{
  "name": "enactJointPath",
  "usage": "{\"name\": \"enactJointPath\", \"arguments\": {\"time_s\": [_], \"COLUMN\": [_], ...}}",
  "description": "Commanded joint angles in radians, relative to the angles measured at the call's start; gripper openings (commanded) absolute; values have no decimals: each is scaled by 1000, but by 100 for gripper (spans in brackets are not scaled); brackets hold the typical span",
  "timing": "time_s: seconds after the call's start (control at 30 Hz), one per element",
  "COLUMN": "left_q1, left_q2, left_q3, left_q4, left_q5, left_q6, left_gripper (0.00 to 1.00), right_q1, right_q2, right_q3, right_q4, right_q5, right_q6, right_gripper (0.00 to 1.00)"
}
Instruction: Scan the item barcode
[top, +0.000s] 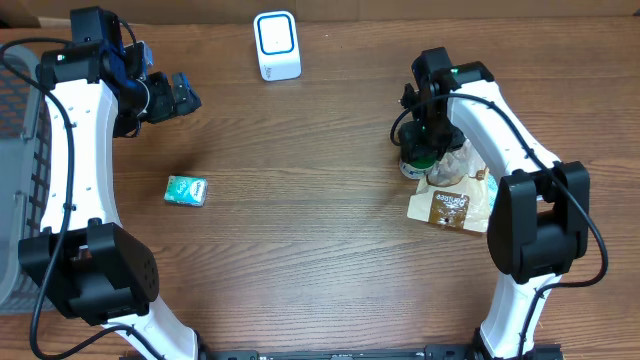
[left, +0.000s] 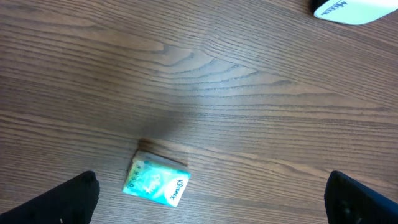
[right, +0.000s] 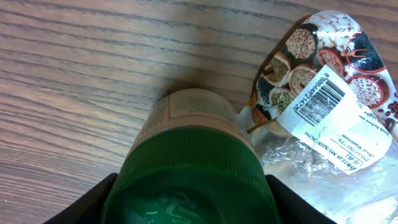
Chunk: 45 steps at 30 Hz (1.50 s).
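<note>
A jar with a green lid (right: 186, 180) and pale label stands next to food pouches at the table's right (top: 418, 162). My right gripper (right: 189, 202) is shut on it, a black finger (right: 87, 205) pressed against each side of the lid; from overhead the gripper (top: 422, 148) covers most of the jar. The white barcode scanner (top: 276, 45) stands at the far middle, and its edge shows in the left wrist view (left: 354, 7). My left gripper (left: 211, 196) hangs open above the table at the left (top: 185, 95), holding nothing.
A teal tissue pack (top: 186, 190) lies on the wood left of centre, below and between the left fingers (left: 155, 182). A brown pouch (top: 452, 208) and a clear bean pouch with a barcode label (right: 329, 106) lie beside the jar. A grey basket (top: 15, 150) sits at the left edge.
</note>
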Motion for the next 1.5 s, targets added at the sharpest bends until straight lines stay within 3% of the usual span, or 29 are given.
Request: {"name": "enactJointPath", "arguments": {"time_s": [0.0, 0.07, 0.33, 0.57, 0.67, 0.83, 0.93, 1.07, 1.23, 1.47], "left_q1": [-2, -2, -2, -2, -2, -2, -2, -2, -2, -2], "left_q2": [-4, -4, -4, -4, -4, -4, -4, -4, -4, -4], "left_q3": [21, 21, 21, 21, 21, 21, 21, 21, 21, 21], "left_q4": [1, 1, 1, 1, 1, 1, 1, 1, 1, 7], "left_q5": [-2, -2, -2, -2, -2, -2, -2, -2, -2, 6], "left_q6": [10, 10, 10, 10, 10, 10, 10, 10, 10, 9], "left_gripper": [100, 99, 99, 99, 100, 99, 100, 100, 100, 100], "right_q1": [-12, -12, -12, -10, -9, 5, 31, 69, 71, 71], "right_q2": [8, 8, -3, -16, -16, -15, -10, -7, -5, 2], "right_q3": [-32, -32, 64, 357, 442, 426, 425, 425, 425, 425], "right_q4": [-11, -14, -82, -222, -211, -106, -124, -206, -203, -185], "right_q5": [19, 2, -59, -168, -327, -652, -602, -344, -330, -330], "right_q6": [11, 11, 11, 72, 125, 127, 127, 127, 136, 166], "right_gripper": [58, 100, 100, 100, 100, 100, 100, 94, 86, 85]}}
